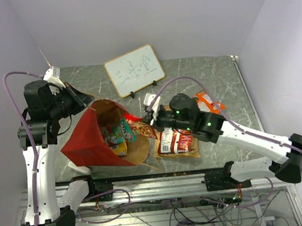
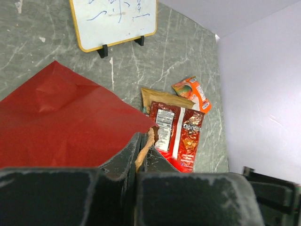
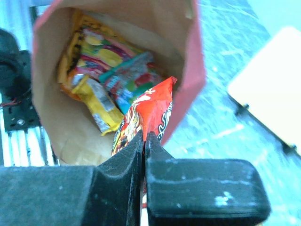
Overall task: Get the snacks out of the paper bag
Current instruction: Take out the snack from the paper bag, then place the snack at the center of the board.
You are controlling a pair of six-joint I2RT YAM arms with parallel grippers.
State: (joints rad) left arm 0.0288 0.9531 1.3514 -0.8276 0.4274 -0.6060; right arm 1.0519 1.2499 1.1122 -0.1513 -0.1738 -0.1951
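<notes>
Right gripper [image 3: 144, 139] clamps one edge of a red packet [image 3: 149, 113]; left gripper [image 2: 141, 147] pinches the bag [image 2: 61, 122] handle near the left edge of the desk [image 1: 211, 70]. Foil likely light, slippery.

even bright light, soft shadows, right wrist view blurred

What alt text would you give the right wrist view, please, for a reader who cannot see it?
The right gripper is shut on the edge of a red-orange packet at the open mouth of the paper bag. Yellow and teal packets lie inside; a white board stands at right.
</notes>
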